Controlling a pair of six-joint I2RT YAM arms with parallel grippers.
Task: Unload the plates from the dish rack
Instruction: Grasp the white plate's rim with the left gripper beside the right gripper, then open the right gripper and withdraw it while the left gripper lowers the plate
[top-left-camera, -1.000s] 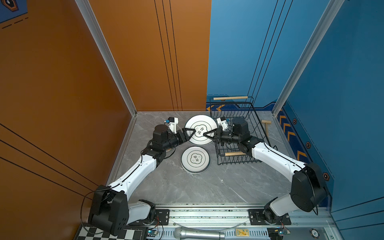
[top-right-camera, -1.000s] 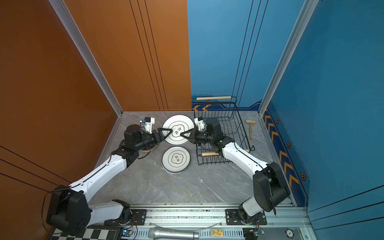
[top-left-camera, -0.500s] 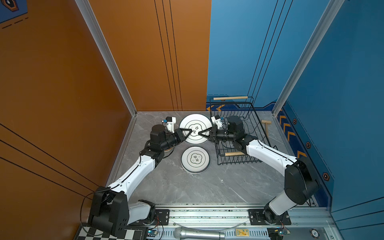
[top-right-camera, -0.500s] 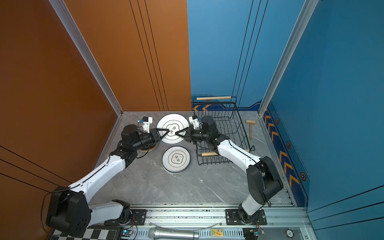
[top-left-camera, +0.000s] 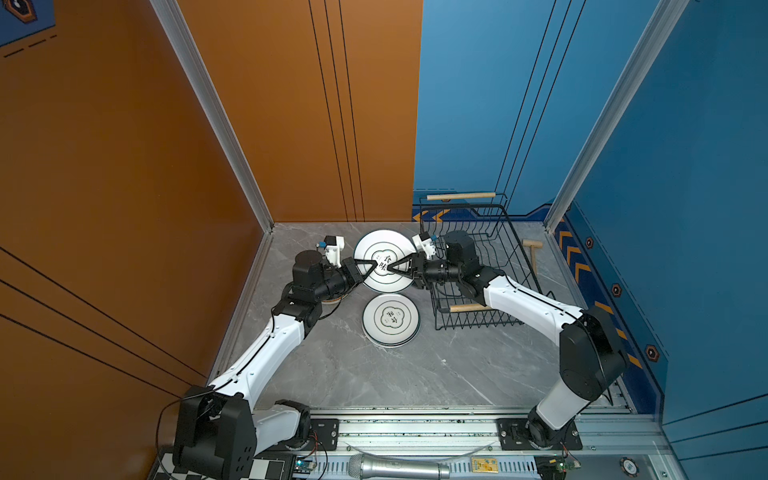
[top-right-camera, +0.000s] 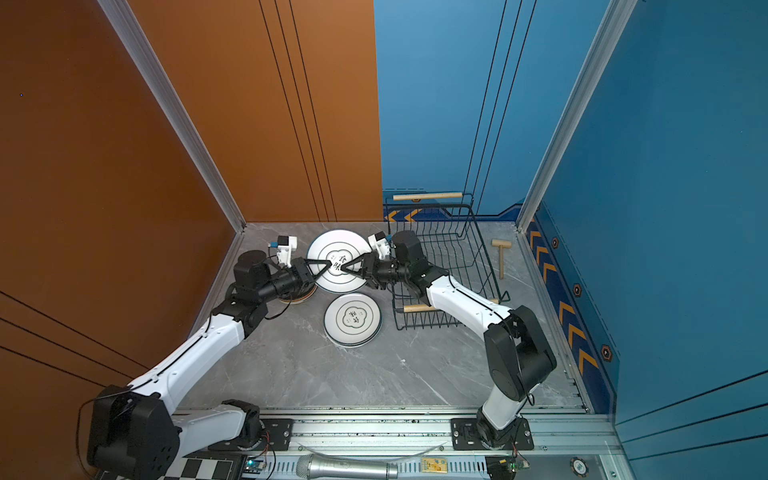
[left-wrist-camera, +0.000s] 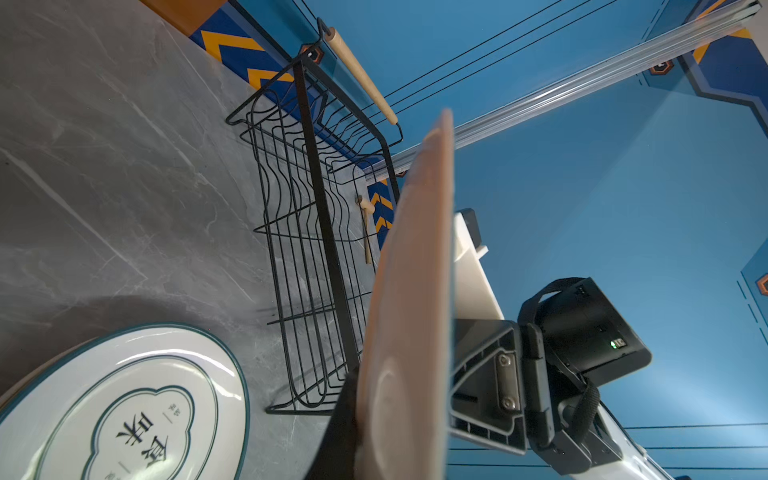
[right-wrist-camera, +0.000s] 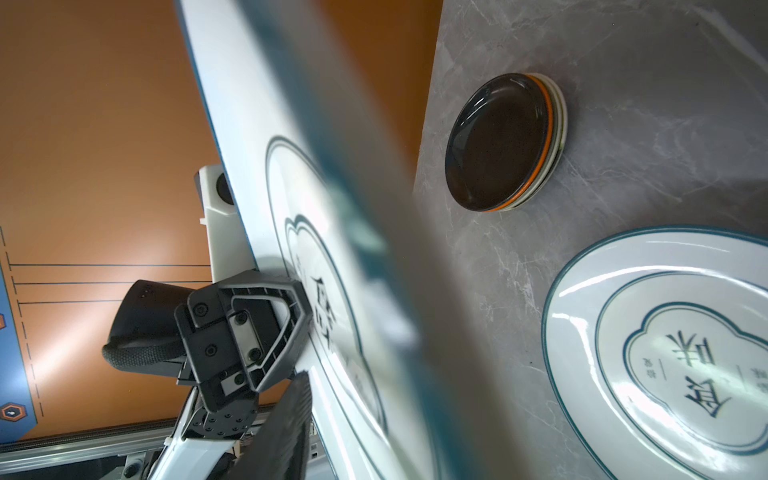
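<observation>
A large white plate (top-left-camera: 382, 245) (top-right-camera: 338, 245) with a dark rim and printed centre hangs tilted in the air at the back of the table, left of the dish rack (top-left-camera: 519, 266) (top-right-camera: 478, 249). My left gripper (top-left-camera: 372, 264) (top-right-camera: 328, 262) is shut on its left side. My right gripper (top-left-camera: 390, 269) (top-right-camera: 344, 267) has the right side between its jaws. One right finger (right-wrist-camera: 286, 428) lies close beside the printed face, and contact is unclear. The left wrist view shows the plate (left-wrist-camera: 411, 291) edge-on. No plates show in the rack (left-wrist-camera: 316, 208).
A stack of large white plates (top-left-camera: 392, 319) (top-right-camera: 352, 319) (right-wrist-camera: 665, 353) lies on the table in front of the held one. A stack of small plates (right-wrist-camera: 498, 141), black on top, sits under my left wrist (top-right-camera: 297, 298). A wooden mallet (top-left-camera: 533, 253) lies right of the rack.
My left gripper has closed on the plate's left side. The plate and both grippers have drifted a little to the left, away from the rack.
</observation>
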